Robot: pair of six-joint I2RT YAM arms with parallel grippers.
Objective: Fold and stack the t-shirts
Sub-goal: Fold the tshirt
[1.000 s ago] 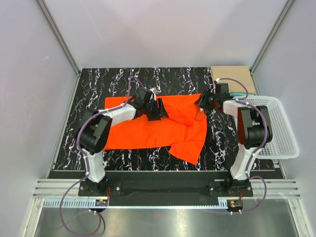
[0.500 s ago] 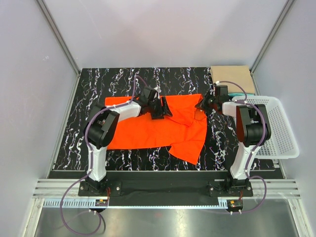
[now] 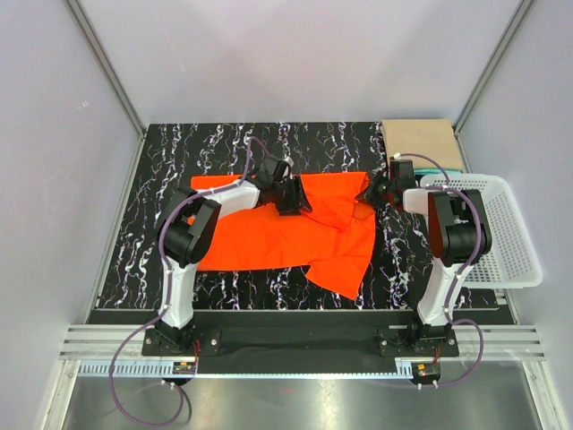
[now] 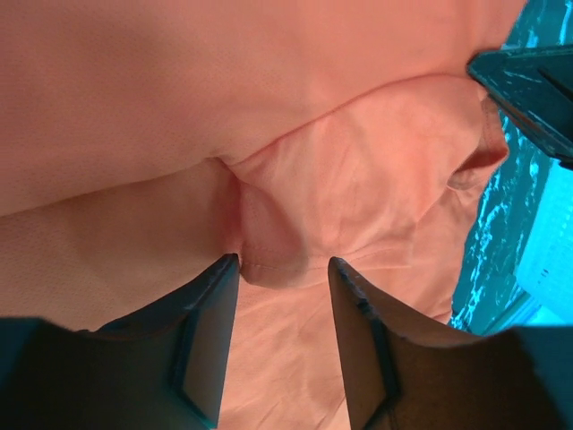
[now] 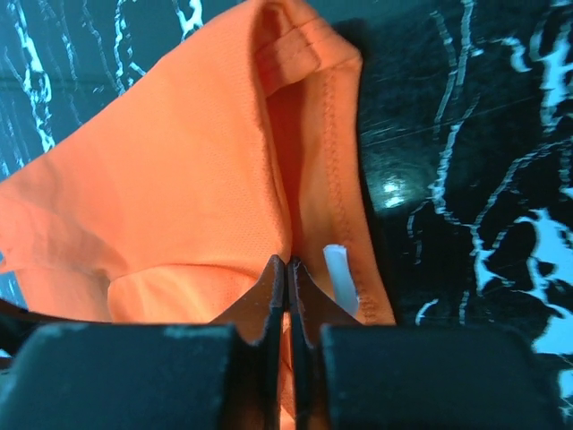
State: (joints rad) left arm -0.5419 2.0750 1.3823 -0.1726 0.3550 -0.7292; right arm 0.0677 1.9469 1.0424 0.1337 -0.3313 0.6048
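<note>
The orange-red t-shirt (image 3: 269, 237) lies spread mid-tabletop (image 3: 161, 152), its long axis running left to right and its right end rumpled. Both arms hide parts of its edge. The left claw (image 4: 282, 264) stands parted astride a cloth ridge. The right claw (image 5: 286, 264) is clenched on the shirt's hem.

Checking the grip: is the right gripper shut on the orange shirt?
Yes, the right gripper is closed with the orange shirt pinched between its fingertips.
</note>
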